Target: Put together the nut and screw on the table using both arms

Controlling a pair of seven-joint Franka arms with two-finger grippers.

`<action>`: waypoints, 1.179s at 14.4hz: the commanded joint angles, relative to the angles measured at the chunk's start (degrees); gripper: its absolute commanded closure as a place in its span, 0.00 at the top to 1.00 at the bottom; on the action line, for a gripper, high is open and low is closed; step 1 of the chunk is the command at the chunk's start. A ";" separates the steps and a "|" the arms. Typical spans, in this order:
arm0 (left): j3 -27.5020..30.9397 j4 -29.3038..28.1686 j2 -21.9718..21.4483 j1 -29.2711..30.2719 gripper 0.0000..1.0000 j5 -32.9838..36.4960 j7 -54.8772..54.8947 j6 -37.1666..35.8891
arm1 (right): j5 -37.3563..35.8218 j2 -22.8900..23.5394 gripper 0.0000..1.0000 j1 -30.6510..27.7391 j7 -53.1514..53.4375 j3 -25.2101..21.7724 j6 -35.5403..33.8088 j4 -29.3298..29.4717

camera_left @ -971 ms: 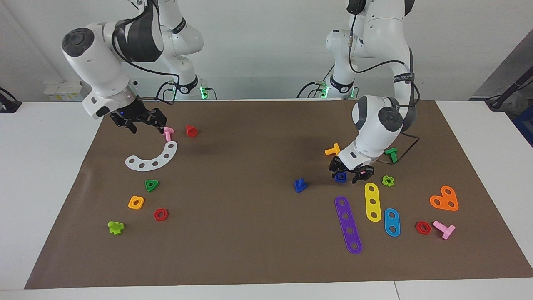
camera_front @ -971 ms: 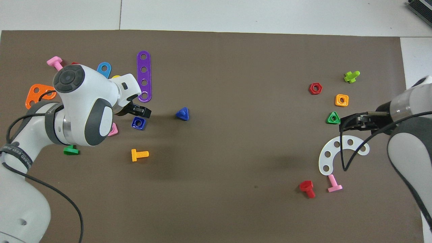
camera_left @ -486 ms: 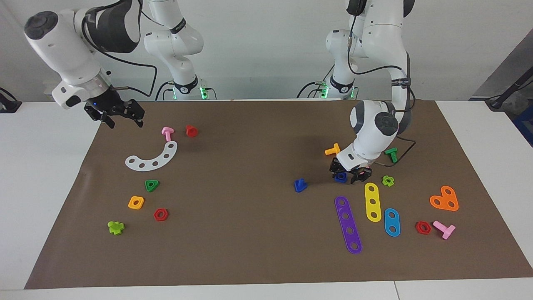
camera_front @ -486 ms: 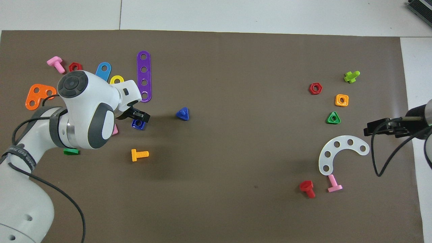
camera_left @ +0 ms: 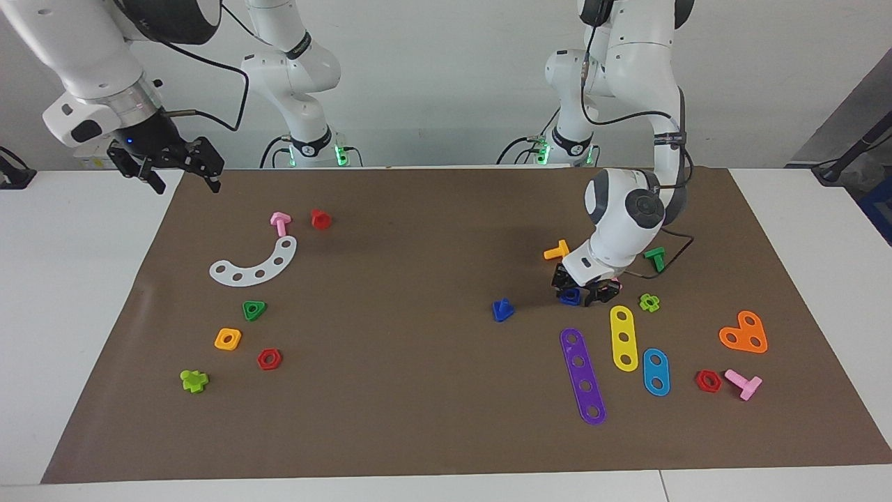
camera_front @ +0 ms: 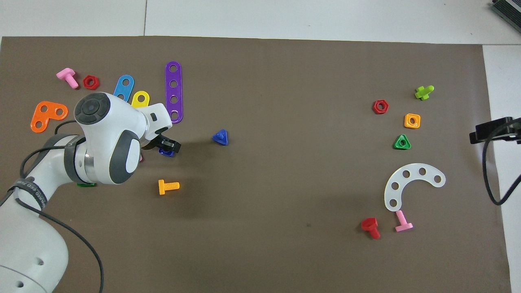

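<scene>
Nearest the robots, right tool (camera_left: 178,174): raised over the bench (camera_left: 83,279) edge at the right arm's end, fingers apart; the overhead view catches only its tip (camera_front: 490,131).

Left tool (camera_left: 578,291): low on the brown mat (camera_left: 418,418), fingers on either side of the nut (camera_left: 569,295). The facing view shows the nut between them, resting on the mat; whether they are pressing it, I cannot tell. From overhead the arm's wrist hides most of it, a blue corner (camera_front: 166,151) showing.

Screw (camera_left: 502,309): alone on the mat, on its side, beside the nut toward the right arm's end (camera_front: 220,137).

Farther out: purple strip (camera_left: 582,375), yellow strip (camera_left: 624,337).
</scene>
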 commanded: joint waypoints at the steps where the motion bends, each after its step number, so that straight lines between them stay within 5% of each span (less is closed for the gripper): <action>1: 0.84 -1.92 -1.24 -1.03 0.58 -0.88 1.07 1.47 | -1.31 0.17 1.00 -0.42 -1.45 0.23 -0.10 -0.44; 8: 0.93 -1.84 -1.24 -1.38 0.16 -0.88 0.98 1.21 | -1.68 0.96 1.00 0.73 1.61 0.32 0.96 2.28; 17: 0.93 12.48 2.36 -9.10 0.12 -1.14 -20.62 -8.55 | 0.00 0.87 1.00 0.55 2.24 0.23 1.05 1.32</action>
